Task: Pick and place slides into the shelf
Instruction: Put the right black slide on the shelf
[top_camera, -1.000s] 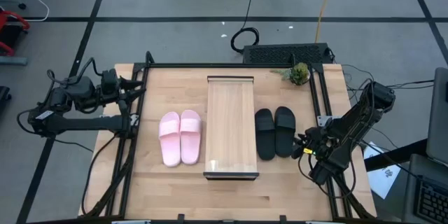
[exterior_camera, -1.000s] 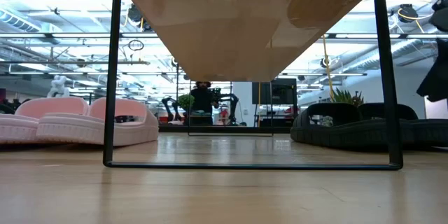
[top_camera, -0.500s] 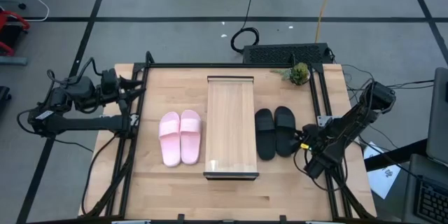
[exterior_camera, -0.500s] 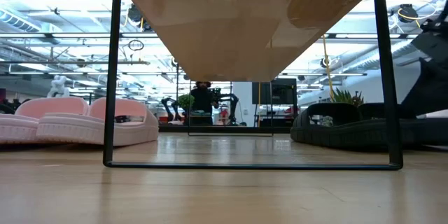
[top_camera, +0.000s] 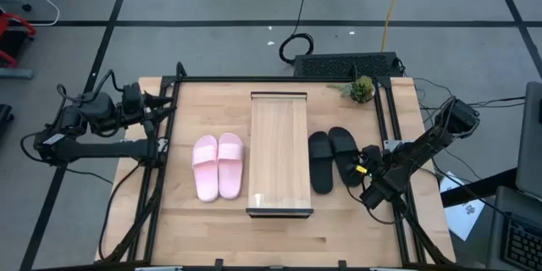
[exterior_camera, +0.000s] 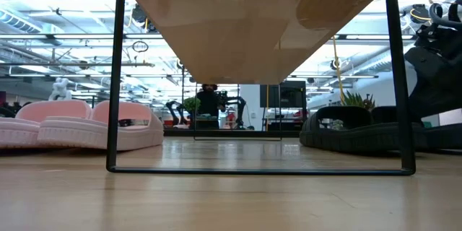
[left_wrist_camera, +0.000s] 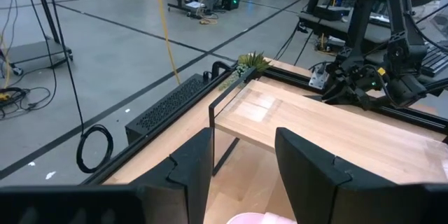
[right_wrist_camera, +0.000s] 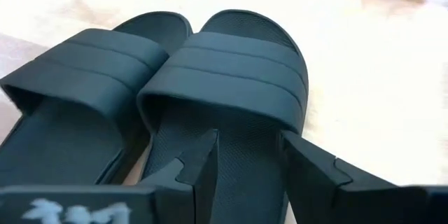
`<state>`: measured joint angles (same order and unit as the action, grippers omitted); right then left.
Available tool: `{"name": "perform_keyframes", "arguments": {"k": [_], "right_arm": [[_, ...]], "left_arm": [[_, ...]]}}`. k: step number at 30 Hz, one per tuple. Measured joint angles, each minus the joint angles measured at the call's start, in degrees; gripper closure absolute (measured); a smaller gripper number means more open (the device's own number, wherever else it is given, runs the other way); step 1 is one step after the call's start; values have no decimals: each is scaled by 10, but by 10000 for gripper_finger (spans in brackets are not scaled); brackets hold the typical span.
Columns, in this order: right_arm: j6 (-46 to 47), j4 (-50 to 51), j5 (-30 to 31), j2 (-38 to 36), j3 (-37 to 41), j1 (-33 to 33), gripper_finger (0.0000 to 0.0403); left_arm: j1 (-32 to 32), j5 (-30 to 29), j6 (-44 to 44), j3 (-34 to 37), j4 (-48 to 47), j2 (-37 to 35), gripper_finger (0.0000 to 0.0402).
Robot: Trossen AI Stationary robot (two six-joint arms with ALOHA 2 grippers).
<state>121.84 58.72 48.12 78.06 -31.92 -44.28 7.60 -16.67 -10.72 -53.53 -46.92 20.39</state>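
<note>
in the low view the shelf (exterior_camera: 260,29) loses its top past the upper edge, and the black slides (exterior_camera: 361,131) sit partly behind its right leg. in the right wrist view the slides' (right_wrist_camera: 210,91) heels run off the bottom edge.

— Where are the slides?
— Pink pair (top_camera: 218,166) left of the shelf (top_camera: 279,152), black pair (top_camera: 333,158) right.
— And the hands?
— Right hand (top_camera: 362,168) touches the outer black slide; left hand (top_camera: 167,107) waits at the surface's (top_camera: 212,229) left edge.
</note>
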Motion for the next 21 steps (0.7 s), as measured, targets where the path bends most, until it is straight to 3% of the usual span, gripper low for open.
{"name": "perform_keyframes", "arguments": {"k": [15,21], "right_arm": [[4,-23,-4,-2,0,-6,268],[0,-3,-41,-26,0,-8,268]], "left_arm": [[0,0,1,0,0,0,245],[0,-9,1,0,0,0,245]]}}
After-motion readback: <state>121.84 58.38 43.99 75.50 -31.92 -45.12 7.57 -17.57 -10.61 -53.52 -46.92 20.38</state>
